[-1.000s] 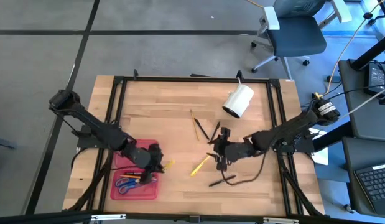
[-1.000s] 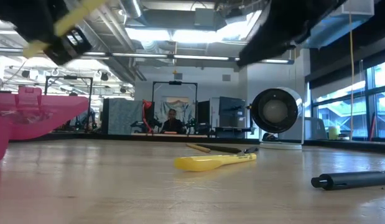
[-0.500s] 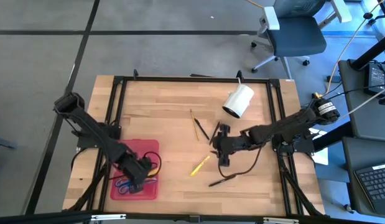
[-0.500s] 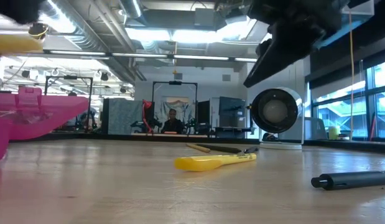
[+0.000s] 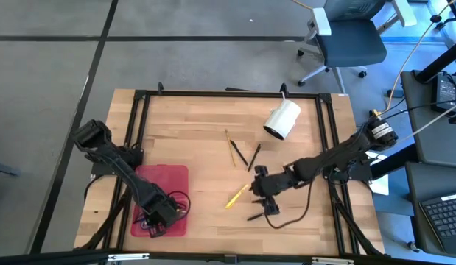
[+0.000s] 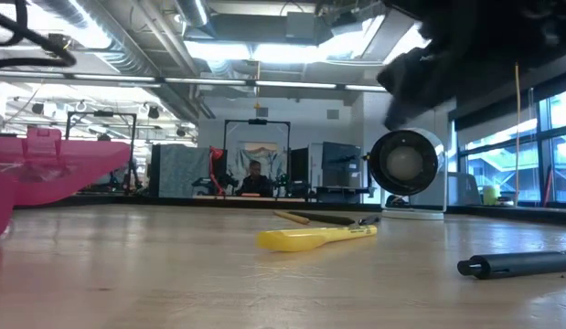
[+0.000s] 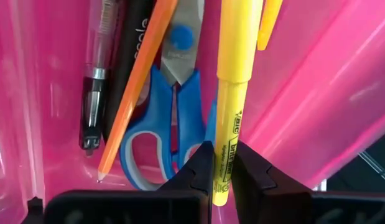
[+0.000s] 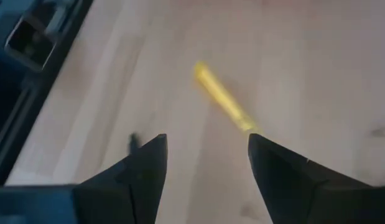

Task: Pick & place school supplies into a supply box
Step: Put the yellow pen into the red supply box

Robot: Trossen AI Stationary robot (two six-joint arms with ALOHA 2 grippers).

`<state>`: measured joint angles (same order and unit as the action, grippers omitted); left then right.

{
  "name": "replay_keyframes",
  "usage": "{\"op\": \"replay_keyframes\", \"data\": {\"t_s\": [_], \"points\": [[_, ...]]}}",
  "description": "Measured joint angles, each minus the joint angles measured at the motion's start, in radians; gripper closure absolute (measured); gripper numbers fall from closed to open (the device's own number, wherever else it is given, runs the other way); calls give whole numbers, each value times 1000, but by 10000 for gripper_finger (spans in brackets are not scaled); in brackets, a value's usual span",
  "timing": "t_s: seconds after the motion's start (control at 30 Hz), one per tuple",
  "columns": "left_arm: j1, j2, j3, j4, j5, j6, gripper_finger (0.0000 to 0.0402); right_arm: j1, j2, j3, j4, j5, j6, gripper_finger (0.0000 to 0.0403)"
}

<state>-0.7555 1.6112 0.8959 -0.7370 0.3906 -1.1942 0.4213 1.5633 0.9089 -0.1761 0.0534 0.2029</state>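
Left gripper [image 7: 221,163] clenched on yellow highlighter [image 7: 231,93], inside red supply box [image 7: 316,99] | scissors [image 7: 173,118] just beside | lower flat, then release | right gripper [image 8: 204,163] spread above yellow pen [image 8: 222,98]

Overhead, table-level and two close wrist cameras share the table [image 5: 205,140].

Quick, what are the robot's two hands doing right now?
Left hand: closed on the yellow highlighter, over the red box.
Right hand: open, holding nothing.
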Motion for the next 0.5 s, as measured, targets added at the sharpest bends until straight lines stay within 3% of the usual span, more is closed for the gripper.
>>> {"op": "replay_keyframes", "data": {"t_s": [0.23,0.5], "points": [[0,21,0,0,4,2,352,102,74,0,-31,44,85,184],[17,20,0,1,63,-28,363,170,177,37,-28,134,48,214]]}}
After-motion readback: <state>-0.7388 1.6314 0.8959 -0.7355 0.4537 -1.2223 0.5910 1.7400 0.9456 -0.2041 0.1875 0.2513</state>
